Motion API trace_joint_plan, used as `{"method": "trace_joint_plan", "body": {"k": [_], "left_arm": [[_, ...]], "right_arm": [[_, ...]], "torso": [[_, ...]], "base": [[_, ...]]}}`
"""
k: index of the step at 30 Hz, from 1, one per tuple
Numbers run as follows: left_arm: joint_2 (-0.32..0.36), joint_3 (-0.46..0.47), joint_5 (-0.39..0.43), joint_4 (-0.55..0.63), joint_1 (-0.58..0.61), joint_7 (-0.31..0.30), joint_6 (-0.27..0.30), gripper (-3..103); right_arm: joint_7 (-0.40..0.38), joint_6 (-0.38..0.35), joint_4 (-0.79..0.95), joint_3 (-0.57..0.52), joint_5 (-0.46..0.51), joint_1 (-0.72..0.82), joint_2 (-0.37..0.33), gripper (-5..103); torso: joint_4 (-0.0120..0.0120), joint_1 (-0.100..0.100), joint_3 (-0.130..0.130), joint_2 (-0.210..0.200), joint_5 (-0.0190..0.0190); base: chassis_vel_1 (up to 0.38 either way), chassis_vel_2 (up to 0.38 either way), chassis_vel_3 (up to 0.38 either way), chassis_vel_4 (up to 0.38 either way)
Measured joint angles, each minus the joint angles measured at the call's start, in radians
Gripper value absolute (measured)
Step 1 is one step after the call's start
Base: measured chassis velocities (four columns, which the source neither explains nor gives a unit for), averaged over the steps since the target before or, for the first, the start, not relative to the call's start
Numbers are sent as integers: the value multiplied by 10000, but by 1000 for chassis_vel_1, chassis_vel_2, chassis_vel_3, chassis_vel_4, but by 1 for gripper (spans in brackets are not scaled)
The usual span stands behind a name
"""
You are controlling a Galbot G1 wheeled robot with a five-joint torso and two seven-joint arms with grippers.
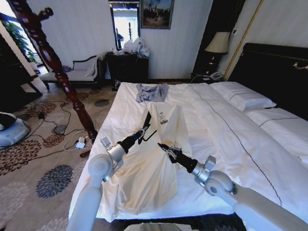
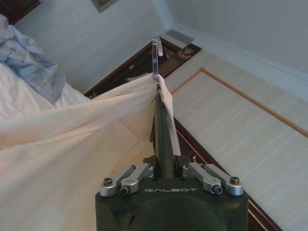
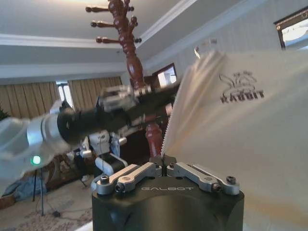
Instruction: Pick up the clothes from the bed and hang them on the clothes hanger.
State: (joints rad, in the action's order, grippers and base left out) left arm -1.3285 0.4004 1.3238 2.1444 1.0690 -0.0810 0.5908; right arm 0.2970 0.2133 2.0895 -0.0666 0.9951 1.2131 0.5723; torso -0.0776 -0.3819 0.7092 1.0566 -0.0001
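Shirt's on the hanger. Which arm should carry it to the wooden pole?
Probably left. The left gripper is shut on the clothes hanger, which carries the clothes, and the wooden pole stands on that side. The right gripper only pinches fabric.

This is a bedroom, likely a hotel room: a large bed with plain white sheets (image 1: 226, 139), white pillows (image 1: 243, 98) against a dark headboard (image 1: 274, 72), a shaded bedside lamp (image 1: 218, 43), floral-patterned carpet (image 1: 38, 168), a framed picture (image 1: 156, 12), and a cushioned bench (image 1: 72, 72) by the wall.
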Motion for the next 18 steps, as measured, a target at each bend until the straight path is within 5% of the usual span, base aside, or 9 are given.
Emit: {"method": "trace_joint_plan", "body": {"k": [14,18], "left_arm": [[426,125,90,668,93,-71,11,20],[488,145,73,778,120,-71,11,20]], "right_arm": [[272,70,-454,164,-927,563,562,-1],[262,213,-459,52,-1137,692,534,15]], "torso": [[1,0,0,0,0],[0,0,0,0,0]], "base": [[0,0,0,0],[0,0,0,0]]}}
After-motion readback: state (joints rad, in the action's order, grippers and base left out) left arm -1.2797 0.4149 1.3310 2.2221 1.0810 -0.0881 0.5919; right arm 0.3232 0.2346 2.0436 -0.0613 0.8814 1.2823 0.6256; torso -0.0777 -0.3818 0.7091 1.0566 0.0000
